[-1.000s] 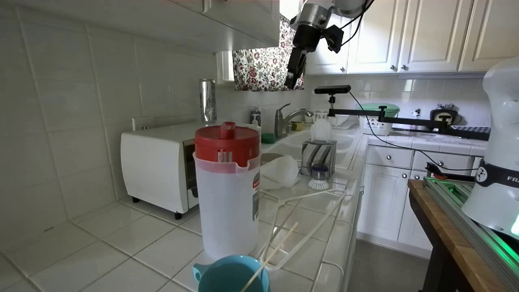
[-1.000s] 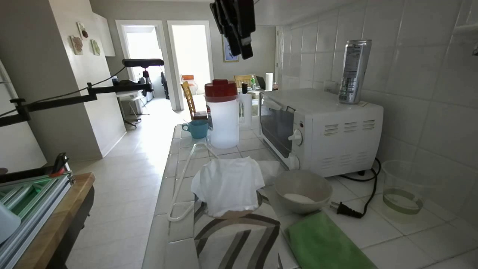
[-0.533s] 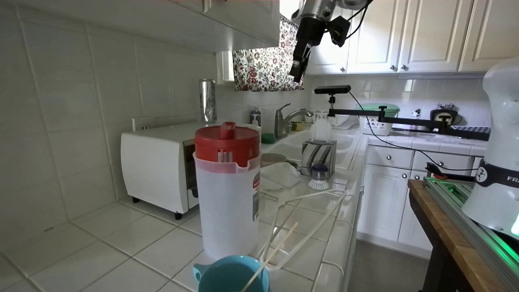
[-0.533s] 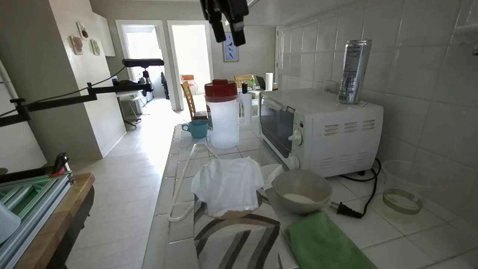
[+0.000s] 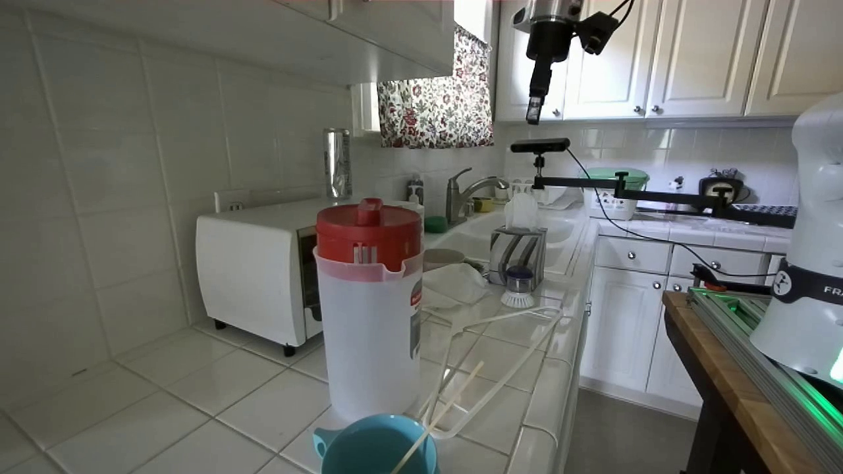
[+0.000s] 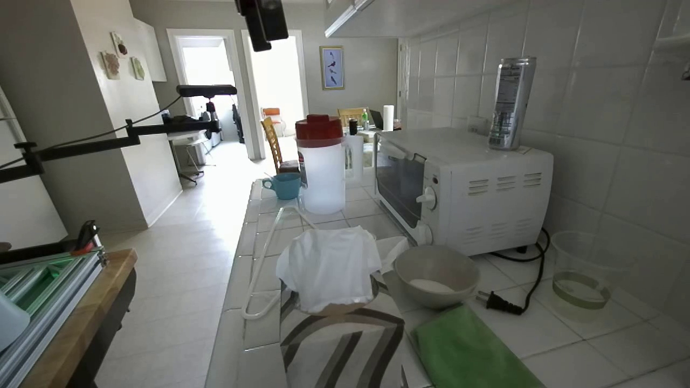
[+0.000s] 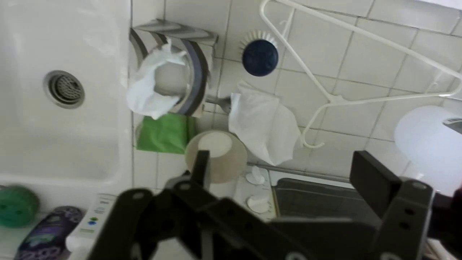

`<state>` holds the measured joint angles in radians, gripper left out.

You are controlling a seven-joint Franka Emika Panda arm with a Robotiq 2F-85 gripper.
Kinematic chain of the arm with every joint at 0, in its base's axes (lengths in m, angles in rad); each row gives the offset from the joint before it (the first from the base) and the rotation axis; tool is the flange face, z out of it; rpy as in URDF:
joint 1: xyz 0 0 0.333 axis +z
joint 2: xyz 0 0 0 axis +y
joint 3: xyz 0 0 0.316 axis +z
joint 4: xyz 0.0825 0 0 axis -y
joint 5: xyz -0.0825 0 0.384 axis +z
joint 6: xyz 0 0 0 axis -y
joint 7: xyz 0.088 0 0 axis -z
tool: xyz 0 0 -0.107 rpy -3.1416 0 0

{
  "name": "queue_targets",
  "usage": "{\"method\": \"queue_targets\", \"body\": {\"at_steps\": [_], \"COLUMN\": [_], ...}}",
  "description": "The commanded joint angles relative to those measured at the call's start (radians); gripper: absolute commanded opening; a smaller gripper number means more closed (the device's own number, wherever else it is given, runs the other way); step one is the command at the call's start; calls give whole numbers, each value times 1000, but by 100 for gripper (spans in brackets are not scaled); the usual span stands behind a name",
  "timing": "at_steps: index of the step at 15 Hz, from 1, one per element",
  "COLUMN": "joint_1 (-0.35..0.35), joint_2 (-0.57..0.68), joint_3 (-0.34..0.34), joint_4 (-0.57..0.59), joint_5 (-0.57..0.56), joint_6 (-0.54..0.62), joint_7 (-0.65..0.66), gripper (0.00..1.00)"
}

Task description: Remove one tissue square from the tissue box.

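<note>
The tissue box (image 5: 506, 247) has grey and white stripes and stands beside the sink. It also shows in an exterior view (image 6: 345, 350) and the wrist view (image 7: 199, 72). A white tissue (image 5: 521, 210) sticks out of its top, also visible in the wrist view (image 7: 144, 90). A separate loose tissue (image 7: 263, 124) lies crumpled on the counter between the box and the hanger, also seen in both exterior views (image 5: 458, 283) (image 6: 392, 250). My gripper (image 5: 535, 112) is high above the counter. In the wrist view the gripper (image 7: 281, 162) has its fingers wide apart with nothing between them.
A dark-blue-topped brush (image 7: 260, 57) stands close to the box. A white hanger (image 7: 335, 99), beige bowl (image 6: 436, 275), green cloth (image 6: 474, 345), red-lidded pitcher (image 5: 369, 329) and toaster oven (image 6: 485, 199) are on the counter. A camera arm (image 5: 586, 184) reaches over; a cabinet (image 5: 369, 39) hangs above.
My gripper has moved away from the toaster oven side, slightly upward, and turned. The loose tissue stood taller on the counter a second ago and has settled flatter. The box has not moved.
</note>
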<state>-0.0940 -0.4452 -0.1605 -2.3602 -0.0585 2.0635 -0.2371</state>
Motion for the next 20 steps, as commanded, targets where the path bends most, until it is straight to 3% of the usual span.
{"method": "queue_targets", "body": {"at_steps": [1, 7, 15, 20], "joint_1": [-14, -31, -22, -23], "joint_2": [0, 23, 55, 39], "joint_3": [4, 38, 67, 68], "joint_4": [-22, -24, -11, -26], "joint_5": [-29, -88, -5, -20], "joint_6": [20, 22, 15, 29], "joint_7": [27, 98, 278, 287], "gripper": [100, 100, 100, 100]}}
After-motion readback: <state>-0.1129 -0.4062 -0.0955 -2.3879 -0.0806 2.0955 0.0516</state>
